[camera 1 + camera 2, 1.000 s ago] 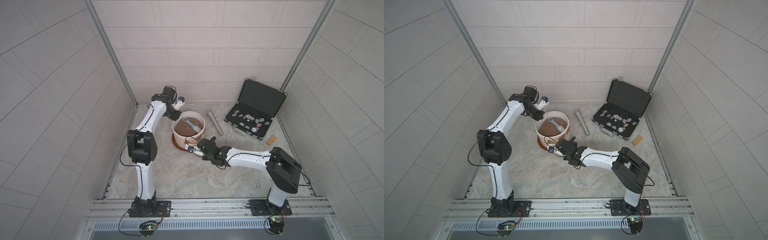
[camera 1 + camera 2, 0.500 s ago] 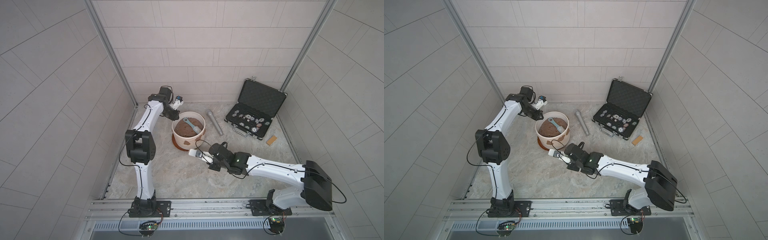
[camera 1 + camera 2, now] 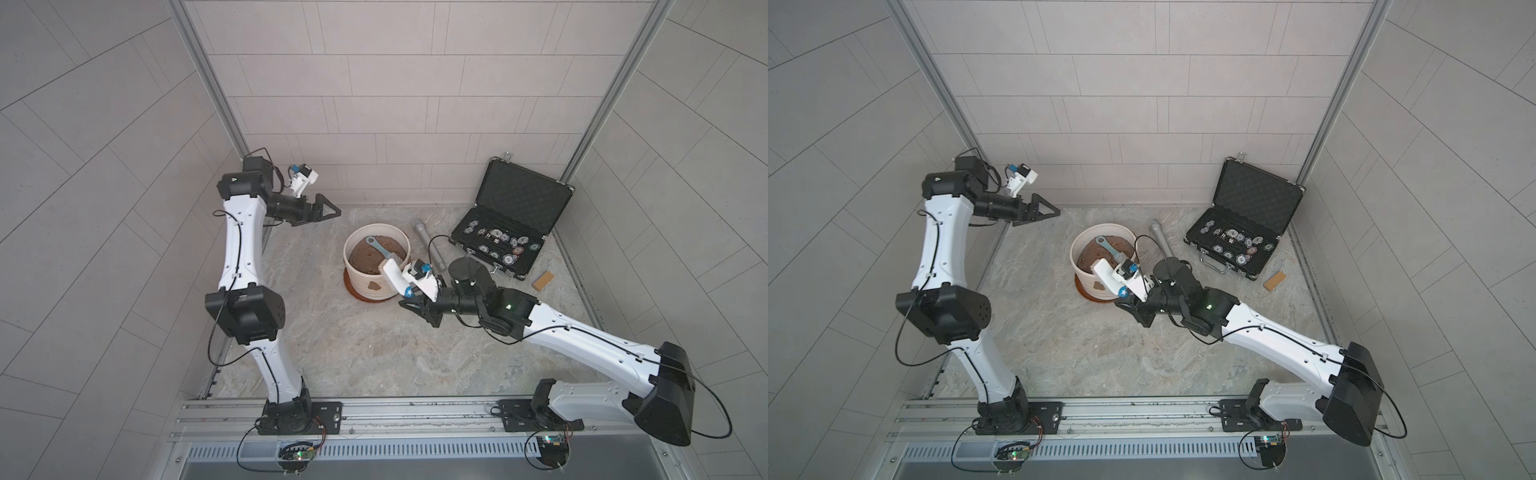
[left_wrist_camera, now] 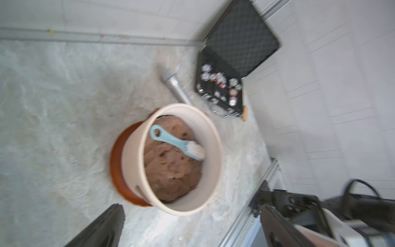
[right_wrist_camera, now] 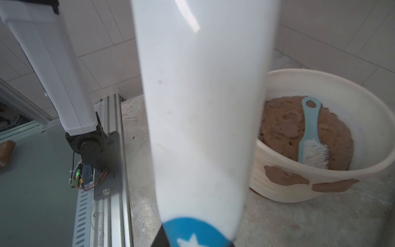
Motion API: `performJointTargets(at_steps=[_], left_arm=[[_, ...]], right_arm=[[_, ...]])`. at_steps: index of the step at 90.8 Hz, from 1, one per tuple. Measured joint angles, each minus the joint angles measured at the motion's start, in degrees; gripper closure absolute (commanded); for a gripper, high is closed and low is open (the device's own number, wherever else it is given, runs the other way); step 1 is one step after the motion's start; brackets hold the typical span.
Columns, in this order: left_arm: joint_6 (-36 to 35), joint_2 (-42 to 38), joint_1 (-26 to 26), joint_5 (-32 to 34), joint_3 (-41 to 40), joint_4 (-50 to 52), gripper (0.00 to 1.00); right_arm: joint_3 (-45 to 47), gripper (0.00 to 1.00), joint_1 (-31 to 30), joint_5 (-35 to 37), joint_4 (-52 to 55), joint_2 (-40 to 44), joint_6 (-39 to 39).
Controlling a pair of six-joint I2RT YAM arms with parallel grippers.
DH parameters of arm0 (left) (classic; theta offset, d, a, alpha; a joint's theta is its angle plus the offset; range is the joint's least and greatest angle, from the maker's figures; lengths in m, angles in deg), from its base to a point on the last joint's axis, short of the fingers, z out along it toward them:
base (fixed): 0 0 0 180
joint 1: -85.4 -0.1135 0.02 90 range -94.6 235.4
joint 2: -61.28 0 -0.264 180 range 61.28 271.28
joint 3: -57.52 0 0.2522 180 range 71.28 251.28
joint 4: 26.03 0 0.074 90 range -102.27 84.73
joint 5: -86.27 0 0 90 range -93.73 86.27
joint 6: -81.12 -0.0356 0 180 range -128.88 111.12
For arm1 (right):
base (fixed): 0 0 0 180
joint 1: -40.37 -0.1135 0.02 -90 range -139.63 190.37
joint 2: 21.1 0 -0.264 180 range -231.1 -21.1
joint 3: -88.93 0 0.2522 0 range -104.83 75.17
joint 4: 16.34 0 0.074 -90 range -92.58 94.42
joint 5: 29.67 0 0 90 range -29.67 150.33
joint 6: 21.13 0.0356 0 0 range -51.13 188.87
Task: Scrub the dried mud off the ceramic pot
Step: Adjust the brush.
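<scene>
Left fingers: mine (image 4: 102, 224), spread wide and holding nothing, up in the air at the pot's 10 o'clock in both top views.
Right fingers: mine (image 3: 422, 311), clamped on a white bottle (image 3: 392, 277) with a blue star label, at the pot's 4 o'clock. The bottle slants toward the rim; I cannot tell whether it touches.
Pot: cream and ribbed (image 3: 360, 279), upright on an orange saucer (image 3: 351, 291) near the middle of the bench.
Mud: brown patches (image 5: 284, 175) stuck on the pot's outer wall just under the rim, on its 6 o'clock side.
Inside the pot: brown soil (image 3: 362, 261), with a blue-handled brush (image 3: 380, 248) lying on it, bristles toward 4 o'clock.
Around it: a microphone (image 3: 428, 243) just beside the pot at 2 o'clock, an open black case (image 3: 523, 199) of poker chips beyond, and a tan block (image 3: 543, 281) at 3 o'clock.
</scene>
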State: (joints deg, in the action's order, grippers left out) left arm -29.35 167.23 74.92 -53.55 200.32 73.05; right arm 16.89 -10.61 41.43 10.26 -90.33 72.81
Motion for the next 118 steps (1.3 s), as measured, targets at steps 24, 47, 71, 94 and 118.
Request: performJointTargets(at_steps=[24,47,71,94,118], left_arm=[[6.1,-13.5,9.4,-11.3,-7.5,3.2,0.00],[12.4,-13.2,19.0,-0.9,-15.4,-0.6,0.00],[16.8,-13.2,22.9,3.9,-16.1,-4.3,0.02],[17.5,-13.4,24.4,0.4,-16.0,-4.4,0.06],[17.0,-13.4,24.8,0.3,-16.0,-4.2,0.26]], right_arm=[[-0.4,1.00,2.9,-0.6,-2.7,-0.8,2.1],[-2.1,1.00,2.8,-0.6,-3.0,-3.0,2.6],[-5.1,1.00,1.1,4.1,1.3,-5.4,2.3],[-6.3,1.00,-0.2,6.0,1.3,-6.3,1.2],[-6.3,1.00,-0.3,6.1,0.2,-6.1,1.1]])
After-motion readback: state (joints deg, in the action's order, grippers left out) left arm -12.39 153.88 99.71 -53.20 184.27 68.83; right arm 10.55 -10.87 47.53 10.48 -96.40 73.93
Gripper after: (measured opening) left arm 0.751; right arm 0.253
